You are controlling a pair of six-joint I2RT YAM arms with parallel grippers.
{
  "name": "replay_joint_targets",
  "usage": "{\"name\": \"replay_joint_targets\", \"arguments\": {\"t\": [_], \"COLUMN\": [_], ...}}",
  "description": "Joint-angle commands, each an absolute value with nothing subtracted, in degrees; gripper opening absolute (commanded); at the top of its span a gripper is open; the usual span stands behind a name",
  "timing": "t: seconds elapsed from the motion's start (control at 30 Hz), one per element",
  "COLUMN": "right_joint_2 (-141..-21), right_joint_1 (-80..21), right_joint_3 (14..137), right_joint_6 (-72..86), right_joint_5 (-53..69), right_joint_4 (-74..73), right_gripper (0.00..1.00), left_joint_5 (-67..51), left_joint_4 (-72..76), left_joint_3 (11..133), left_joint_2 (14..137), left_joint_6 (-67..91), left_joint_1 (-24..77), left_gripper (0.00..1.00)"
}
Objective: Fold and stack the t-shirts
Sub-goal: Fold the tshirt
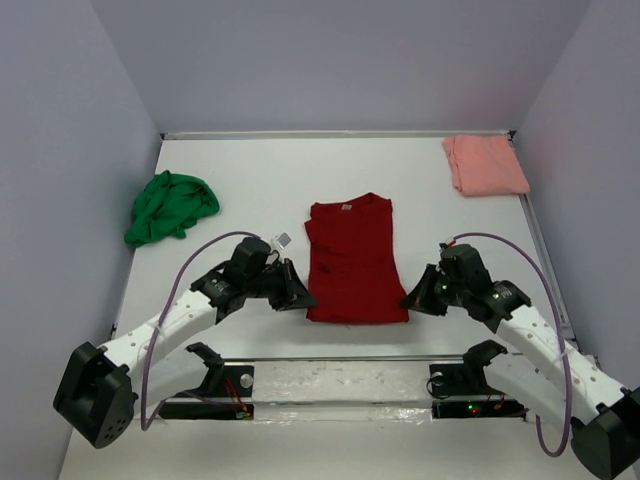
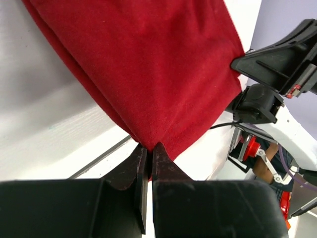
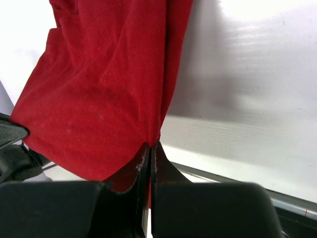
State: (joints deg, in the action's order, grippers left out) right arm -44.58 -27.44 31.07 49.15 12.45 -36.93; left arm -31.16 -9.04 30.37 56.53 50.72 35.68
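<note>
The dark red t-shirt (image 1: 352, 260) lies in the middle of the table, folded lengthwise with its collar at the far end. My left gripper (image 1: 306, 299) is shut on its near left corner (image 2: 148, 134). My right gripper (image 1: 409, 302) is shut on its near right corner (image 3: 148, 134). The bright green t-shirt (image 1: 168, 206) lies crumpled at the far left. The salmon pink t-shirt (image 1: 484, 163) lies folded at the far right corner.
The white table (image 1: 260, 180) ends at walls at the back and on both sides. The arm bases sit at the near edge. The right arm (image 2: 277, 64) shows in the left wrist view.
</note>
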Motion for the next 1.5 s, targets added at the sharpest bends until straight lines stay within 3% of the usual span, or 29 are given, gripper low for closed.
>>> {"name": "replay_joint_targets", "arguments": {"t": [0.0,0.47,0.7,1.07,1.3,1.33,1.37,1.4,1.43,1.47], "right_joint_2": [-43.4,-59.9,-79.1,-119.1,-134.0,-135.6,-137.6,-138.8,-138.8,-141.5], "right_joint_1": [-28.4,-28.9,-27.9,-17.1,-14.2,-14.2,-14.2,-14.2,-13.5,-13.4], "right_joint_3": [36.0,50.3,67.6,107.1,120.7,122.7,124.1,125.8,125.9,130.1], "right_joint_6": [50.3,40.6,31.7,21.9,18.2,16.6,15.7,14.6,13.3,13.1], "right_joint_5": [7.6,1.9,-3.1,4.1,8.9,10.1,8.1,9.0,10.5,9.9], "right_joint_4": [-43.1,-40.3,-38.9,-44.1,-43.8,-43.9,-43.3,-42.2,-42.4,-43.1], "right_gripper": [0.0,0.0,0.0,0.0,0.01,0.14,0.2,0.5,0.5,0.63], "left_joint_5": [-30.8,-30.9,-33.4,-37.8,-40.9,-40.7,-39.5,-39.5,-39.8,-40.2], "left_joint_4": [-12.3,-15.9,-21.0,-36.0,-35.6,-35.1,-35.3,-34.0,-34.0,-32.7], "left_joint_3": [33.0,46.9,66.6,105.6,113.2,113.6,114.4,114.3,113.6,112.9], "left_joint_2": [56.8,70.1,86.2,120.1,132.0,132.7,134.2,134.5,134.6,134.6], "left_joint_6": [50.9,43.6,34.4,25.1,24.8,24.9,24.4,24.3,24.5,24.8], "left_joint_1": [36.0,35.5,28.1,18.9,16.3,16.3,16.2,16.3,16.2,16.1], "left_gripper": [0.0,0.0,0.0,0.0,0.0,0.0,0.0,0.0,0.0,0.0]}}
